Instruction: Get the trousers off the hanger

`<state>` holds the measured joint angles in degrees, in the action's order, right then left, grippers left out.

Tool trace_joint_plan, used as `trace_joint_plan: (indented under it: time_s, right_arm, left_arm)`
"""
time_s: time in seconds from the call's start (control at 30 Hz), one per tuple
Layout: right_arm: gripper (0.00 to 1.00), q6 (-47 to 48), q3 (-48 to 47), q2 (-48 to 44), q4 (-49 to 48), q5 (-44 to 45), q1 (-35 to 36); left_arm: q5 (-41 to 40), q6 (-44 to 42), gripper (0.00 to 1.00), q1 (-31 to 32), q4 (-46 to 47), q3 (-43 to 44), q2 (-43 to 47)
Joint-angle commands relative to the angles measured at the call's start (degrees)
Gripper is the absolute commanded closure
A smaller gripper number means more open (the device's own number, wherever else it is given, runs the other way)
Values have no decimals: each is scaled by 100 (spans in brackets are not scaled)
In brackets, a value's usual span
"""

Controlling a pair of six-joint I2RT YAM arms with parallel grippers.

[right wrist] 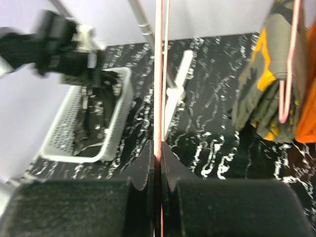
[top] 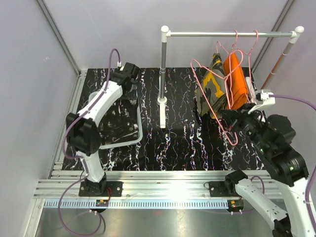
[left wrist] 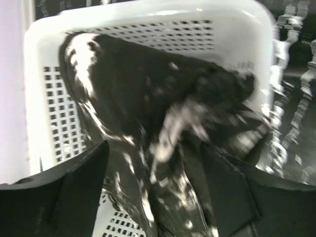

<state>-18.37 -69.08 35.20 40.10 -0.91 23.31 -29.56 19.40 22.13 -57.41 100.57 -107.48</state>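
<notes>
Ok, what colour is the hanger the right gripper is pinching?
Pink; the hanger shows best in the right wrist view.

Table: black top (top: 197, 143) veined with white marbling, with an aluminium rail (top: 163, 190) along its near edge.
Basket: white perforated basket (top: 140, 129) standing on the top directly below the left gripper (left wrist: 153, 195) (its rim looks bowed from here).
Rack foot: white bar (top: 162, 114) flat on the top, ahead and to the left of the right gripper (right wrist: 157, 158), near the basket but apart from it.
</notes>
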Motion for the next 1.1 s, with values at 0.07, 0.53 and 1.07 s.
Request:
trace_joint_plan:
  time_s: [0.07, 0.53, 1.07]
  right_arm:
    - [100, 123, -115, 399, -581, 574, 7]
    - [100, 580, -369, 1313, -1101, 890, -2]
    - [100, 932, -1063, 2350, -1373, 1084, 7]
  left_arm:
    - [583, 275, 25, 37, 895, -880, 1772]
    - [961, 1136, 71, -561, 1830, -1786, 387]
    - [1101, 1163, 22, -517, 1637, -2315, 1544]
